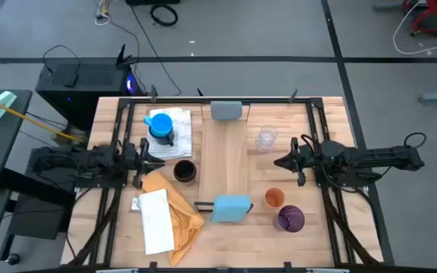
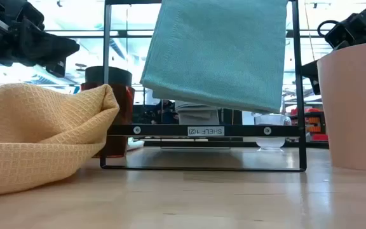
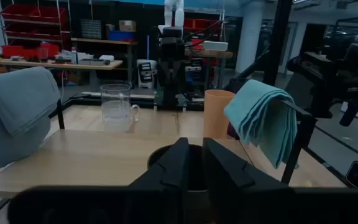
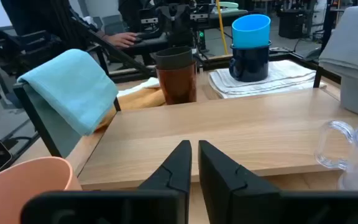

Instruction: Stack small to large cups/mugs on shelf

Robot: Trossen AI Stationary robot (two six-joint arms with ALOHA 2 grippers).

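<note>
The shelf [image 1: 227, 155] is a pale plank running from the far to the near side of the mid-table, with a grey cloth [image 1: 226, 111] at its far end and a light blue cloth [image 1: 230, 208] at its near end. A bright blue mug [image 4: 251, 30] sits inside a navy mug [image 4: 251, 62] on a white towel [image 1: 179, 130]. A black cup [image 4: 174, 59] stands in an amber cup [image 4: 178, 84] left of the shelf. Right of it stand a clear glass [image 1: 266, 139], an orange cup [image 1: 274, 198] and a purple cup [image 1: 290, 218]. My left gripper [image 1: 154, 159] is part open and my right gripper [image 1: 279, 161] is shut; both are empty.
A yellow cloth [image 1: 177, 206] and a white folded sheet [image 1: 155, 220] lie at the near left. Black frame rails [image 1: 319, 129] run along both sides of the table. Bare tabletop [image 1: 279, 171] shows between the right gripper and the shelf.
</note>
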